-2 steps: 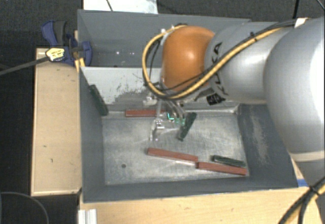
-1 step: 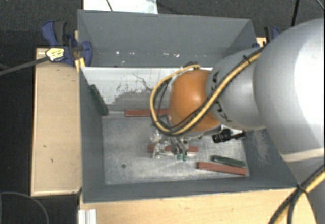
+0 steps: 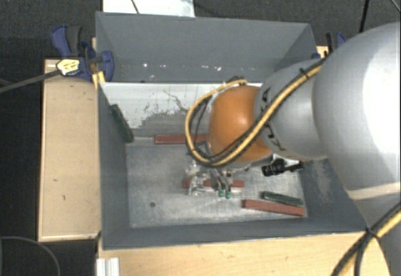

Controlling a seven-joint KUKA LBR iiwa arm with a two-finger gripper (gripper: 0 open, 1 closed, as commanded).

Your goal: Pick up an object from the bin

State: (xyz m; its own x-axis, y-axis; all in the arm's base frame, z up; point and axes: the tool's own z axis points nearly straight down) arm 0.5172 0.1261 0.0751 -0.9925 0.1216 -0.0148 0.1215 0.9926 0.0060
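Our end effector [image 3: 210, 184] sits low at the frame's lower centre, over a small reddish-brown piece [image 3: 188, 183] and a green bit [image 3: 227, 193]. We cannot tell whether it is open or closed. With the two so close together, it may catch both or nudge one away. A red-brown bar [image 3: 274, 206] lies near, at lower right.

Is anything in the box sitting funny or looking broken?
One thing: the dark green stick seems to lean slanted against the left wall of the bin, while the reddish-brown stick at the back lies flat on the floor. Nothing looks spilled or broken.
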